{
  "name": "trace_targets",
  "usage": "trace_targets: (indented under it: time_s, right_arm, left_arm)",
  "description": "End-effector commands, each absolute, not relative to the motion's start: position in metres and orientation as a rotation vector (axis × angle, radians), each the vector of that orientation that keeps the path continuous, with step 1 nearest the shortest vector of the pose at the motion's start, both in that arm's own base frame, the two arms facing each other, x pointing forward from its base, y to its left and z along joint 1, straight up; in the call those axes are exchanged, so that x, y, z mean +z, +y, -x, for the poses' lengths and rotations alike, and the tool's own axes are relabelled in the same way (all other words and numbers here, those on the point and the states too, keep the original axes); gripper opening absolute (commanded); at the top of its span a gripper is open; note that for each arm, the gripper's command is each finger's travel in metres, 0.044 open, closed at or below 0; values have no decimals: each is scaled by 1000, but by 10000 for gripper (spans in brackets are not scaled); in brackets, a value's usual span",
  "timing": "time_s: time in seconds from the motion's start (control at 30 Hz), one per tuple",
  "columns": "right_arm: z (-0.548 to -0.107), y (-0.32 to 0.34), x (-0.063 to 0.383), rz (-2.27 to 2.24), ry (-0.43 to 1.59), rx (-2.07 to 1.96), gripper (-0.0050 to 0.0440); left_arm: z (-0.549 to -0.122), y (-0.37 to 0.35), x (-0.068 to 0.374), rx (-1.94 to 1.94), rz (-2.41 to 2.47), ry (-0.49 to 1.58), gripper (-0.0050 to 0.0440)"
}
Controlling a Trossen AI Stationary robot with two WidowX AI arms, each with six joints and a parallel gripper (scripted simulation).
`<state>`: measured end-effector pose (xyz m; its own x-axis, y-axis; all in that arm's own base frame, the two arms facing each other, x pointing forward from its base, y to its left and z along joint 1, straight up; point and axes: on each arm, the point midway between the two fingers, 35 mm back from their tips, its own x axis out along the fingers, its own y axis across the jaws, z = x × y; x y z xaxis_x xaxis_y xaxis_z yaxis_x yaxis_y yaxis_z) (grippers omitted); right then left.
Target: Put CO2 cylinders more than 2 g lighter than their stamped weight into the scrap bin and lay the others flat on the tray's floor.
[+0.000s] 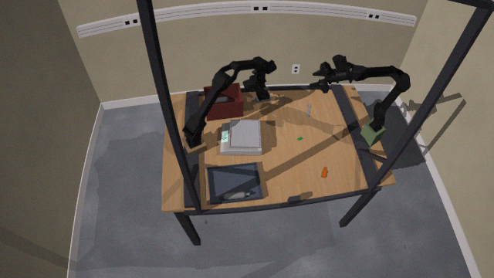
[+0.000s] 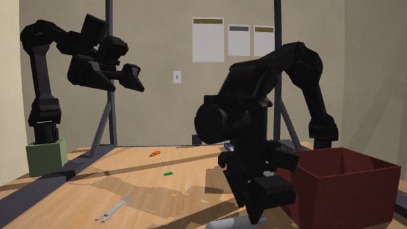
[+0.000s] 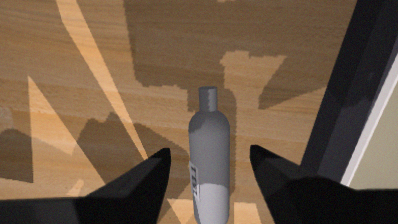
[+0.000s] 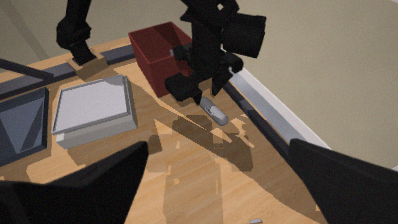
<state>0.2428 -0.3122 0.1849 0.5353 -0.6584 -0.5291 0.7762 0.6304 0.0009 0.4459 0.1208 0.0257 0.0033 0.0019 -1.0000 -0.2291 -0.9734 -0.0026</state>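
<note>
A grey CO2 cylinder (image 3: 210, 155) lies flat on the wooden table by the back rail, just beside the red scrap bin (image 1: 225, 103); it also shows in the right wrist view (image 4: 215, 112) and in the exterior view (image 2: 235, 223). My left gripper (image 3: 210, 152) is open and points down over it, one finger on each side with clear gaps and no contact. A second cylinder (image 1: 235, 195) lies flat in the dark tray (image 1: 235, 182). A grey shape (image 1: 221, 100) lies inside the bin. The scale (image 1: 241, 137) has nothing on it. My right gripper (image 1: 318, 83) is open, empty and high above the table.
A small wrench (image 1: 309, 110), a green piece (image 1: 299, 138) and an orange piece (image 1: 324, 172) lie on the right half of the table. Dark frame posts stand at the front corners, and dark rails run along the table's back and sides.
</note>
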Motion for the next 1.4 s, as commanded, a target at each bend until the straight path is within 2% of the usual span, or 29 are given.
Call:
trace_targets:
  time_s: [0.0, 0.6, 0.67, 0.7, 0.73, 0.8, 0.83, 0.9, 0.93, 1.0, 1.03, 1.17, 1.3, 1.37]
  right_arm:
    - [-243, -313, 195, -235, 496, -867, 440]
    - [-243, -313, 195, -235, 496, -867, 440]
    - [-243, -313, 195, -235, 496, -867, 440]
    - [-243, -313, 195, -235, 496, -867, 440]
    - [-243, -313, 195, -235, 496, -867, 440]
    - [-243, -313, 195, -235, 496, -867, 440]
    - [-243, -313, 195, -235, 496, -867, 440]
    - [-243, -313, 195, -235, 496, -867, 440]
    - [-243, -313, 195, -235, 496, -867, 440]
    - [-243, -313, 195, -235, 496, -867, 440]
    - [-243, -313, 195, -235, 496, -867, 440]
    - [-243, -313, 195, -235, 496, -867, 440]
    - [-243, -313, 195, -235, 496, -867, 440]
    - [-243, -313, 195, -235, 496, -867, 440]
  left_arm:
    - [-446, 120, 21, 2094, 2107, 240, 253]
    - [-448, 121, 5, 2089, 2110, 238, 253]
    - [-450, 122, 15, 2062, 2126, 229, 213]
    - [-450, 122, 15, 2062, 2126, 229, 213]
    - [-450, 122, 15, 2062, 2126, 229, 193]
    - [-450, 122, 15, 2062, 2126, 229, 193]
    - [-450, 122, 15, 2062, 2126, 229, 173]
    - [-450, 122, 15, 2062, 2126, 229, 173]
    - [-450, 122, 15, 2062, 2126, 229, 153]
    - [-450, 122, 15, 2062, 2126, 229, 153]
    - [-450, 122, 15, 2062, 2126, 229, 133]
    - [-450, 122, 15, 2062, 2126, 229, 133]
    - [-450, 122, 15, 2062, 2126, 229, 106]
    - [-452, 122, 18, 2057, 2131, 225, 58]
